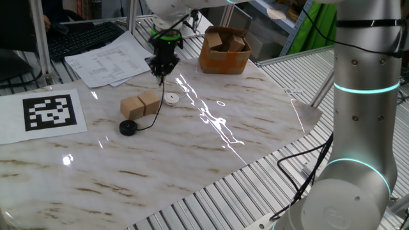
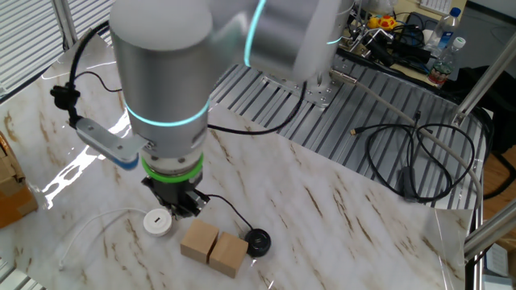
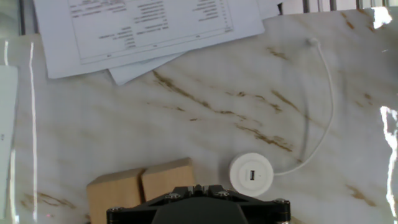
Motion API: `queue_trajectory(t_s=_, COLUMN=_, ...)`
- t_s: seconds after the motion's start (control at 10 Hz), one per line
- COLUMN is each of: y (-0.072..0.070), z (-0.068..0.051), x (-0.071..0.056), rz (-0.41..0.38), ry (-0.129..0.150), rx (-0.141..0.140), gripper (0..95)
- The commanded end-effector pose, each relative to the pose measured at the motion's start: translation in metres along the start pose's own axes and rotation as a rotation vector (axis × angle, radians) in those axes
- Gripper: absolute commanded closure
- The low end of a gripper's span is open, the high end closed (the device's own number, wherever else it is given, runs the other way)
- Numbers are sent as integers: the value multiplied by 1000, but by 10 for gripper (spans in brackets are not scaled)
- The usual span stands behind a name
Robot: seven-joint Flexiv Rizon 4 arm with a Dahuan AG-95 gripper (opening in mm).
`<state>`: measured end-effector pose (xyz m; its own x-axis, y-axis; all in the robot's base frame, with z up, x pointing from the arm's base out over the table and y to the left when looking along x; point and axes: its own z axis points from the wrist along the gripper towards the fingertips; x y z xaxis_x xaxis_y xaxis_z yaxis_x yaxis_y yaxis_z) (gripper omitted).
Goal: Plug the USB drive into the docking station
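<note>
Gripper (image 1: 162, 70) poised above the dock (image 1: 170, 98), jaws together pinching the cable just above the USB plug (image 1: 162, 79), cable trailing past two cubes (image 1: 141, 105) to the puck (image 1: 128, 127), dock flat on the table (image 1: 192, 153), port up

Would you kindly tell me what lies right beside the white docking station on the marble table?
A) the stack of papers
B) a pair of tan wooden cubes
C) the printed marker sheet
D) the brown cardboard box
B: in the hand view the docking station sits just right of the two wooden cubes, with only a small gap between them.
</note>
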<state>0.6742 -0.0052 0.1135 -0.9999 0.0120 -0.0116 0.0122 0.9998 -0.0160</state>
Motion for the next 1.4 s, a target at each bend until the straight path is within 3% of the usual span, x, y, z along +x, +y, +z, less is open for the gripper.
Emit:
queue_trajectory(t_s=0.1, y=-7, z=5, x=-1, rz=-9, ry=-2, rx=-10, gripper=950)
queue_trajectory(t_s=0.4, y=-21, z=13, x=0, rz=-5, ry=-2, rx=-4, gripper=950)
queue_trajectory(t_s=1.4, y=-39, z=35, x=4, rz=74, ry=-10, rx=-7, gripper=950)
